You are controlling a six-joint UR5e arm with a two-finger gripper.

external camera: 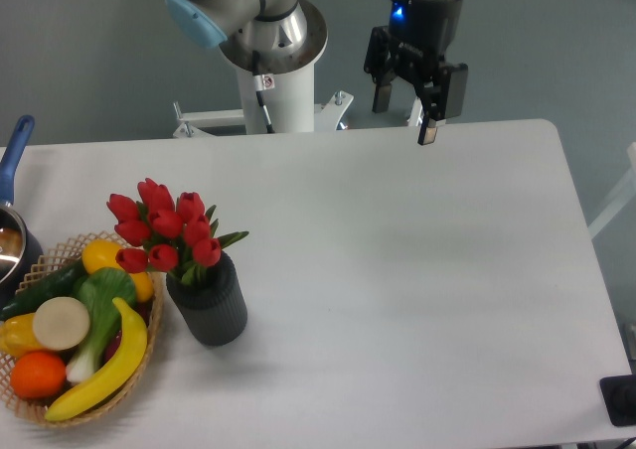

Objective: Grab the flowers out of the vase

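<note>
Nearest to us, at the lower left of the frame, sits the wicker basket (30,409) of fruit and vegetables, a banana curving along its right rim. Just beside it, to the right, stands the vase (211,308), upright on the table (417,290), with the flowers (164,232) rising out of its mouth and leaning a little toward the upper left. We judge the stems are simply dropped into the pot, so a lift straight up should free them.

Our gripper (404,119) hangs at the upper middle of the frame, over the table's far edge and well apart from the vase. Its fingers stand spread with a clear gap and hold nothing.

The wide stretch of table between gripper and vase carries nothing. What crowds the target is the basket on its left, and a pot with a blue handle (14,161) at the left edge, so we would come in from above or from the right.
</note>
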